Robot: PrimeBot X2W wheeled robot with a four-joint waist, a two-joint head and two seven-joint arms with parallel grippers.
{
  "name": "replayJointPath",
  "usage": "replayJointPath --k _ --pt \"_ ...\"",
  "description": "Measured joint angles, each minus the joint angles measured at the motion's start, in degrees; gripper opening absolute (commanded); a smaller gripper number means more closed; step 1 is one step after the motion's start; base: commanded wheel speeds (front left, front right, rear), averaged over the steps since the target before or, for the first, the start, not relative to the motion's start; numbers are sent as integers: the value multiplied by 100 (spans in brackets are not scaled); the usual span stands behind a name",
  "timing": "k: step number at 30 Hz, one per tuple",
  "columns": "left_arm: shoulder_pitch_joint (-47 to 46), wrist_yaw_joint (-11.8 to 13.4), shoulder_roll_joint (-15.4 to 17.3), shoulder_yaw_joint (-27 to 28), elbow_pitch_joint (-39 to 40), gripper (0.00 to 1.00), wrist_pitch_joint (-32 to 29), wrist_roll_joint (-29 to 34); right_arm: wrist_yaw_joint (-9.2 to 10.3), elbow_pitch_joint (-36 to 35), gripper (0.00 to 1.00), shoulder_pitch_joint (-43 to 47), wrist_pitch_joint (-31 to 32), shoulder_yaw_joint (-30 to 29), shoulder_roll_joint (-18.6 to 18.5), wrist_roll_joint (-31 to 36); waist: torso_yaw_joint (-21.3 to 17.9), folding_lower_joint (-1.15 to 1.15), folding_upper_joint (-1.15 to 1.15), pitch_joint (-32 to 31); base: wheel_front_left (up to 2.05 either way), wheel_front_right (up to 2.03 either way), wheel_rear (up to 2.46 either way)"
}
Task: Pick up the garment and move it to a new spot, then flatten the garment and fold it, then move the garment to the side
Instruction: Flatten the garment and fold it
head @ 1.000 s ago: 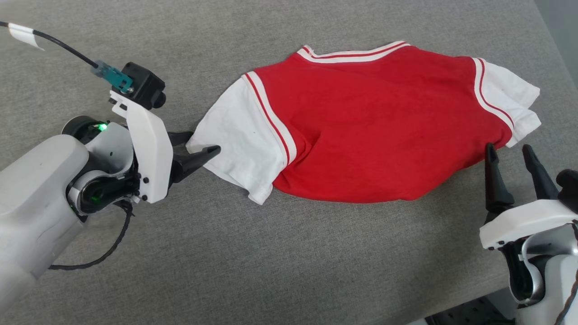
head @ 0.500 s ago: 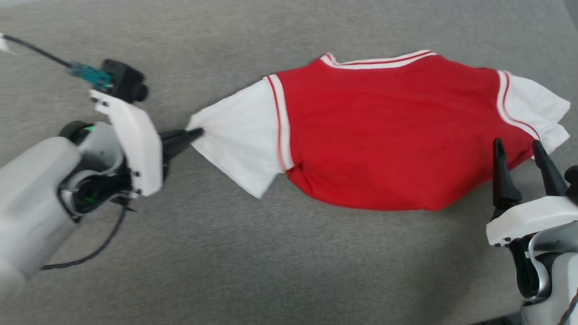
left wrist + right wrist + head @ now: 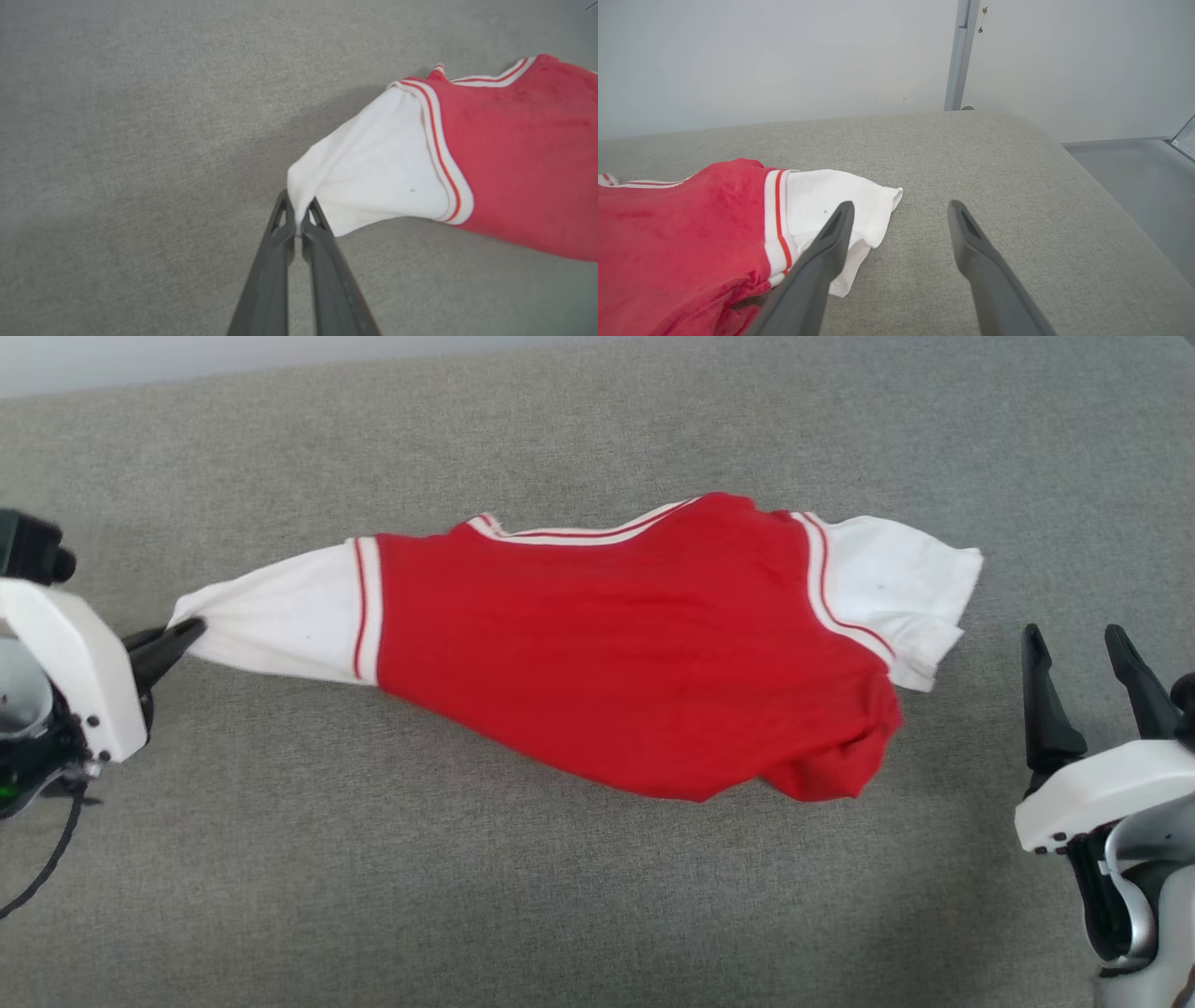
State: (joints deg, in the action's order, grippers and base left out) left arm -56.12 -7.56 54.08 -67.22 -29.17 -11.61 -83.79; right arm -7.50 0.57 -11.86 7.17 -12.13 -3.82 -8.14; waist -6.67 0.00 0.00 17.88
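**Left gripper pinches sleeve tip; right gripper spread and empty**

Left gripper: fingers pressed together on the tip of one white sleeve of the garment, cloth bunched between them and drawn taut. Right gripper: fingers spread wide, holding nothing, near the garment's other white sleeve with a gap between. Garment lies stretched on the grey padded surface, red hem rumpled on the right gripper's side. Left wrist view gives the pinch close up. Right wrist view adds a pale wall and a metal post beyond the garment.
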Motion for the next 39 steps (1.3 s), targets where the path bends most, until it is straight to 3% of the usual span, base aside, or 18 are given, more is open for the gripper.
replayJointPath --k 6,8,9,10,15,20,25,28,34,39 --pt "155 1 -102 -124 -238 2 190 -32 0 -119 100 104 101 -11 -49 -32 -15 0 0 -30 0 0 0" --pt "198 1 -198 -160 -324 27 270 -25 0 -149 100 125 127 -8 -49 -33 -20 0 0 -31 0 0 0" --pt "218 0 -234 -185 -374 49 314 -12 0 -154 100 134 141 -8 -51 -38 -22 0 0 -30 0 0 0" --pt "230 0 -315 -223 -524 100 442 109 0 -158 100 135 182 20 -62 -37 -24 0 0 -30 0 0 0" --pt "239 1 -416 -266 -768 100 845 263 0 -151 100 119 249 108 -112 -31 -10 0 0 -63 0 0 0" --pt "496 1 -511 -250 -937 100 1889 493 0 8 100 60 413 341 -197 -13 57 0 0 -156 0 0 0" --pt "903 47 -918 43 -1042 100 2636 699 0 179 100 -129 677 521 -519 -48 262 0 0 -257 0 0 0" --pt "1160 379 -1343 1051 -805 100 2654 1328 0 264 100 -275 889 575 -843 -77 472 0 0 -297 0 0 0" --pt "2717 961 -2309 3186 359 100 2658 3476 0 567 100 -658 1586 813 -1560 -361 988 0 0 -330 0 0 0" --pt "3755 1023 -2981 4136 1102 100 2658 4884 0 1037 100 -927 2327 1090 -2312 -748 1367 0 0 -331 0 0 0"
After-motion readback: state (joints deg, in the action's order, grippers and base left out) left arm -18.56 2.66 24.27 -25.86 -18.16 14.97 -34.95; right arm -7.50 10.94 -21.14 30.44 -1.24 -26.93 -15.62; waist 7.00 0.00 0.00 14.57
